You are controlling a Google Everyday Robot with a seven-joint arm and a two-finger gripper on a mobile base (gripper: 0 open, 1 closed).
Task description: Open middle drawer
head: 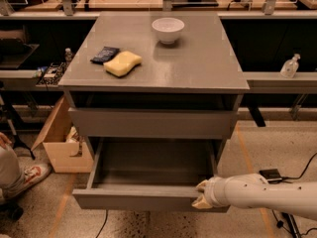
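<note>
The grey cabinet (153, 66) stands in the middle of the camera view. Its top front (148, 123) is closed. The middle drawer (133, 199) below it is pulled far out, and its empty inside shows. My gripper (202, 194), on the white arm coming in from the right, sits at the right end of the drawer's front. One finger is over the front's top edge and the other on its outer face, and they are opening. The lowest front is hidden under the open drawer.
On the cabinet top are a white bowl (168, 29), a yellow sponge (122, 63) and a dark packet (104, 54). A cardboard box (59, 143) stands on the floor at the left, with a person's leg and shoe (22, 175) beside it. Cables (297, 175) lie at the right.
</note>
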